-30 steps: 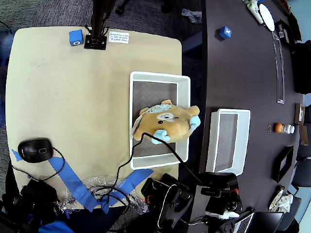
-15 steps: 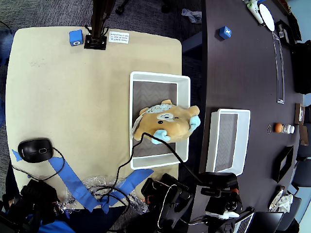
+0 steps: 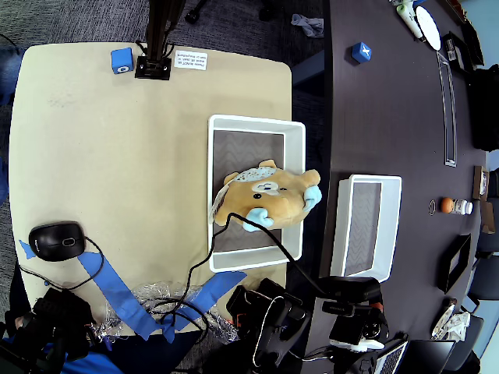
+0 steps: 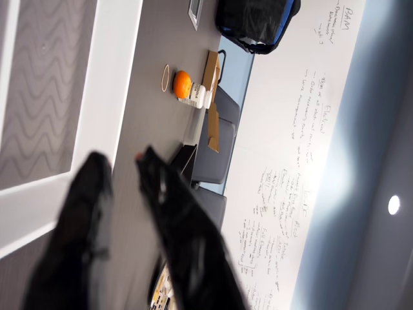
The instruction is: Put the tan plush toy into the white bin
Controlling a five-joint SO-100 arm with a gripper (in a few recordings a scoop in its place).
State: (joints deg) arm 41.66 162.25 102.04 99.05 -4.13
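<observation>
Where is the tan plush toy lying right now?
In the overhead view, the tan plush toy lies inside the larger white bin, across its lower half, left of the narrower white bin.

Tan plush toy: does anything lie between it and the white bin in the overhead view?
Nothing visible does. The tan plush toy already lies in the white bin, one blue paw hanging over the bin's right rim.

Whiteboard [image 4: 303, 161] handwriting and card [image 3: 191, 59] illegible
</observation>
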